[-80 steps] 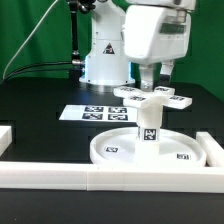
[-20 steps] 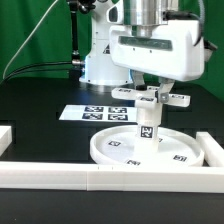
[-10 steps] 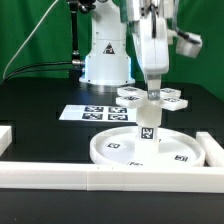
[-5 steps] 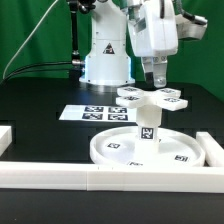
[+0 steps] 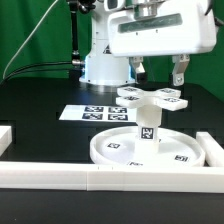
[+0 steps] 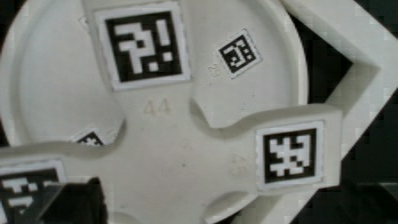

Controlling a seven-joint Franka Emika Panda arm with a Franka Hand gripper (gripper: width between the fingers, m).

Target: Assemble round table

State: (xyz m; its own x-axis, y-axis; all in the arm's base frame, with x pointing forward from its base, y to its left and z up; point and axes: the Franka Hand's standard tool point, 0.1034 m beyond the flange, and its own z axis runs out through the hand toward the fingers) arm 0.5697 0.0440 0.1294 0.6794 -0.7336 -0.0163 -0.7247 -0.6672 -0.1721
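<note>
The round rimmed disc (image 5: 112, 150) lies on the black table near the front. The short cylindrical leg (image 5: 148, 127) stands upright in its middle. The cross-shaped piece (image 5: 152, 97) sits on top of the leg, its tagged arms spread out level. My gripper (image 5: 158, 72) hangs just above the cross-shaped piece, open and empty, one finger (image 5: 137, 70) on each side. In the wrist view the cross-shaped piece (image 6: 187, 135) with its tags fills most of the picture from close above; my fingertips do not show clearly there.
The marker board (image 5: 92, 113) lies flat behind the disc, toward the exterior view's left. Long white border bars run along the front (image 5: 100, 180), the left (image 5: 5, 135) and the right (image 5: 214, 150). The arm's white base (image 5: 105, 62) stands at the back.
A second ago my fingers reached down at the cross-shaped piece on the leg. Since then the gripper has turned about its axis and now shows its fingers spread wide. The furniture parts stay put.
</note>
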